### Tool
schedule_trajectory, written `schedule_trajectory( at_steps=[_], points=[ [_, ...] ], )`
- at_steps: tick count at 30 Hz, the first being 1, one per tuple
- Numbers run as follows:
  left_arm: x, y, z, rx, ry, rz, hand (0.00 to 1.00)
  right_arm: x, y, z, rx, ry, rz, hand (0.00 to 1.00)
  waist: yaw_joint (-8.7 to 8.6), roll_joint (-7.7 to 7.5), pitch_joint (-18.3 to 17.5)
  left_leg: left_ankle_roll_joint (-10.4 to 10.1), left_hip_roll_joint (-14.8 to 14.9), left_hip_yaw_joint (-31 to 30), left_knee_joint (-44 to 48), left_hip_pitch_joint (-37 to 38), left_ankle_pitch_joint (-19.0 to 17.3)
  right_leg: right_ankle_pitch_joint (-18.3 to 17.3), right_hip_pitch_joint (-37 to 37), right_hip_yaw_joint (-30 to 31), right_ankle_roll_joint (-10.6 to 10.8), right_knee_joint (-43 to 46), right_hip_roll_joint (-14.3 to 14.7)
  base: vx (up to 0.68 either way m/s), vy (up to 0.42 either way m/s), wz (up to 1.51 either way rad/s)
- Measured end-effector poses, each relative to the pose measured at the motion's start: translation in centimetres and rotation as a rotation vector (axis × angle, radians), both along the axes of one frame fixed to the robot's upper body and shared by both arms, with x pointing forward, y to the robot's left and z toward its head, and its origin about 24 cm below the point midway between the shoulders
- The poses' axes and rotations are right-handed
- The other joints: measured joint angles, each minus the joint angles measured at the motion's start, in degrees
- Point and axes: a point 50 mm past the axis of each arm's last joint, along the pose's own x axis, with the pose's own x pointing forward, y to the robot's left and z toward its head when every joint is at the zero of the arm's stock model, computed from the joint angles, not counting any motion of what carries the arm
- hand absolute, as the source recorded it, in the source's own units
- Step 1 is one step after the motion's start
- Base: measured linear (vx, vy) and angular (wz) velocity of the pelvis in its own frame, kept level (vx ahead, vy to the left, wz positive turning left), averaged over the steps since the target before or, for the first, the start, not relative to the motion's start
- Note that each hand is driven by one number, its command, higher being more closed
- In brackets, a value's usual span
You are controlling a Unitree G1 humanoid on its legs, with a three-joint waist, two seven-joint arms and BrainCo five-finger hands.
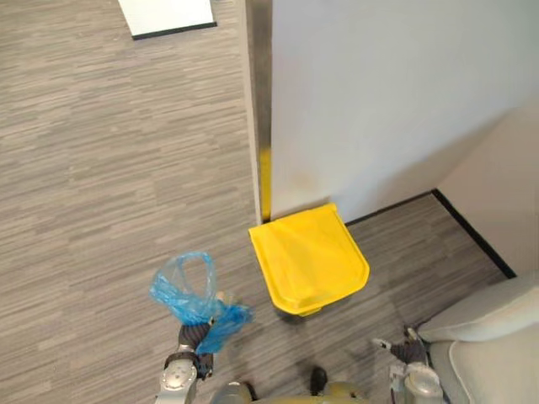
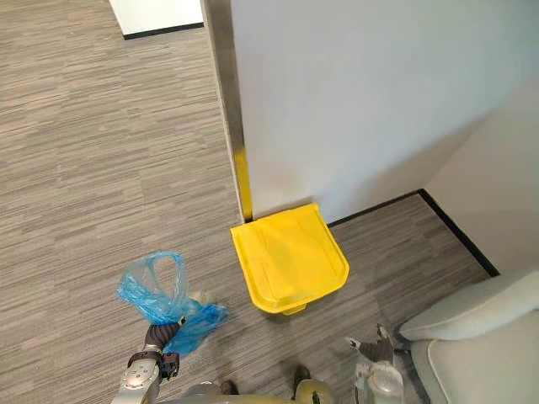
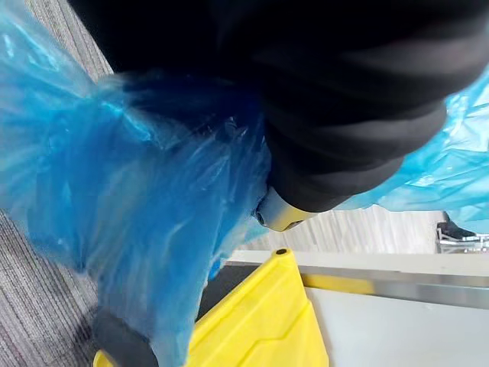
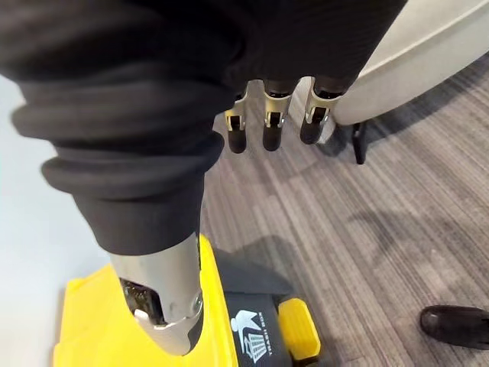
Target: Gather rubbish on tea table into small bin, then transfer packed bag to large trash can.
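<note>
A crumpled blue plastic bag [image 1: 189, 295] hangs above the grey carpet, its open loop standing up. My left hand [image 1: 194, 338] is shut on it from below, and the film wraps round the hand [image 3: 359, 115] in the left wrist view. The large yellow trash can [image 1: 312, 257] stands with its lid down against the wall corner, a short way right of the bag [image 2: 160, 299]. My right hand [image 1: 406, 349] hangs at the lower right, near the can's front, fingers [image 4: 273, 130] relaxed and holding nothing. The can's black front and yellow pedal [image 4: 298, 329] show under it.
A white wall [image 1: 379, 101] with a metal corner strip [image 1: 261, 101] rises behind the can. A light grey upholstered seat [image 1: 488, 337] fills the lower right corner. A white panel [image 1: 164, 15] lies at the far top. Open carpet [image 1: 101, 185] spreads to the left.
</note>
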Motion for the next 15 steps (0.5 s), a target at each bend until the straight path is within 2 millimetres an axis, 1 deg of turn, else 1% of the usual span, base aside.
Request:
schedule_trajectory(
  at_steps=[1, 2, 3, 4, 5, 6, 7, 8, 9, 10, 11, 12, 13, 14, 15],
  points=[
    [0.0, 0.0, 0.0, -0.001, -0.001, -0.002, 1.00, 0.6, 0.1, 0.2, -0.003, -0.014, 0.010, 0.00, 0.02, 0.28, 0.4, 0.3, 0.4, -0.1, 0.7, -0.1, -1.0, 0.0, -1.2, -0.3, 0.0, 2.4, 0.1, -0.13, 0.034, -0.21],
    [0.3, -0.1, 0.2, -0.002, -0.015, -0.004, 1.00, 1.4, -0.1, 0.7, -0.011, -0.041, 0.018, 0.00, 0.03, 1.10, 1.4, 1.6, 1.1, -0.6, 1.6, 0.4, -4.0, -0.6, -2.8, -1.5, 1.0, 7.1, 0.3, -0.11, 0.040, -0.19],
    [0.7, -0.1, 0.5, 0.000, -0.031, -0.006, 1.00, 1.9, -0.1, 1.0, -0.016, -0.056, 0.020, 0.00, 0.02, 1.30, 2.3, 2.2, 1.2, -1.3, 2.2, 0.8, -6.2, -1.3, -4.4, -2.4, 1.9, 11.8, 0.0, -0.24, 0.062, -0.14],
    [1.4, -0.1, 0.9, 0.005, -0.052, -0.012, 1.00, 2.8, -0.1, 1.6, -0.020, -0.090, 0.023, 0.00, 0.12, 1.38, 4.8, 2.9, 0.7, -2.4, 5.8, 1.0, -8.2, -5.0, -9.8, -4.4, 3.4, 21.9, -1.8, -0.21, 0.049, 0.11],
    [2.0, -0.1, 1.2, 0.008, -0.069, -0.022, 1.00, 2.9, -0.2, 1.9, -0.025, -0.102, 0.022, 0.00, 0.05, 0.76, 5.4, 3.9, 0.8, -3.5, 8.2, 0.7, -9.4, -7.0, -11.5, -5.2, 2.6, 19.9, -2.6, -0.20, 0.047, 0.26],
    [2.4, -0.1, 1.4, 0.011, -0.081, -0.026, 1.00, 3.0, -0.2, 1.9, -0.026, -0.105, 0.022, 0.00, -0.01, 0.53, 5.9, 4.4, 0.8, -3.8, 9.4, 0.6, -9.9, -6.8, -12.2, -5.7, 2.8, 17.2, -2.8, -0.09, 0.035, 0.46],
    [3.3, -0.1, 1.9, 0.020, -0.105, -0.036, 1.00, 3.2, -0.2, 2.2, -0.030, -0.115, 0.025, 0.00, -0.01, 0.07, 7.2, 5.0, 0.6, -5.0, 12.7, -0.3, -11.3, -4.3, -13.9, -7.5, 3.5, 9.6, -3.7, -0.09, 0.028, 0.52],
    [4.1, 0.1, 2.4, 0.032, -0.130, -0.039, 1.00, 3.4, -0.1, 2.4, -0.033, -0.124, 0.028, 0.00, 0.03, -1.41, 8.2, 5.2, -0.1, -5.8, 15.4, -0.7, -12.6, -2.4, -14.8, -9.0, 3.9, 4.3, -5.0, -0.11, 0.000, 0.58],
    [4.4, 0.2, 2.6, 0.038, -0.140, -0.038, 1.00, 3.4, -0.2, 2.4, -0.035, -0.127, 0.027, 0.00, 0.04, -1.57, 8.8, 5.2, -0.4, -6.6, 17.4, -1.8, -13.7, -2.0, -15.2, -9.8, 3.7, 2.9, -5.6, -0.07, -0.063, 0.76],
    [5.0, 0.2, 2.9, 0.043, -0.155, -0.040, 1.00, 3.3, -0.4, 2.5, -0.048, -0.126, 0.016, 0.00, -0.07, -2.14, 9.3, 5.0, -0.8, -8.8, 21.6, -2.6, -16.3, -1.5, -15.7, -10.4, 3.7, 1.2, -6.7, 0.00, -0.122, 0.80],
    [5.0, 0.2, 3.0, 0.043, -0.156, -0.037, 1.00, 3.0, -0.6, 2.4, -0.053, -0.117, 0.011, 0.00, -0.01, -2.40, 9.5, 4.7, -1.0, -10.5, 24.4, -2.7, -18.3, -1.3, -15.2, -9.0, 3.8, 0.6, -6.6, 0.09, -0.143, 0.86],
    [5.0, 0.2, 2.9, 0.043, -0.153, -0.035, 1.00, 2.7, -0.8, 2.3, -0.057, -0.110, 0.009, 0.00, 0.01, -2.15, 9.6, 4.2, -0.9, -12.0, 25.9, -2.8, -19.6, -0.9, -14.1, -7.3, 4.0, 0.5, -6.5, 0.24, -0.181, 0.75],
    [4.9, 0.0, 2.6, 0.047, -0.141, -0.031, 1.00, 2.7, -1.5, 2.5, -0.078, -0.109, 0.008, 0.00, 0.15, 0.03, 10.4, 3.0, 0.4, -16.3, 27.3, -3.2, -21.2, 0.1, -13.6, -4.5, 4.0, 2.6, -3.6, 0.23, -0.148, 0.66],
    [4.9, 0.2, 2.6, 0.055, -0.136, -0.036, 1.00, 2.6, -1.6, 2.5, -0.077, -0.110, 0.000, 0.00, -0.14, 0.40, 10.2, 2.5, 0.5, -17.8, 27.3, -3.8, -21.4, -0.2, -13.7, -1.4, 4.0, 3.6, -2.8, 0.31, -0.193, 0.88],
    [5.2, 0.5, 2.8, 0.066, -0.141, -0.040, 1.00, 2.1, -1.9, 2.3, -0.077, -0.098, -0.017, 0.00, -0.32, 0.48, 10.2, 1.7, 0.4, -20.3, 27.3, -4.3, -21.8, -0.4, -13.9, 0.4, 4.7, 4.9, -2.2, 0.25, -0.161, 0.85]
  ],
)
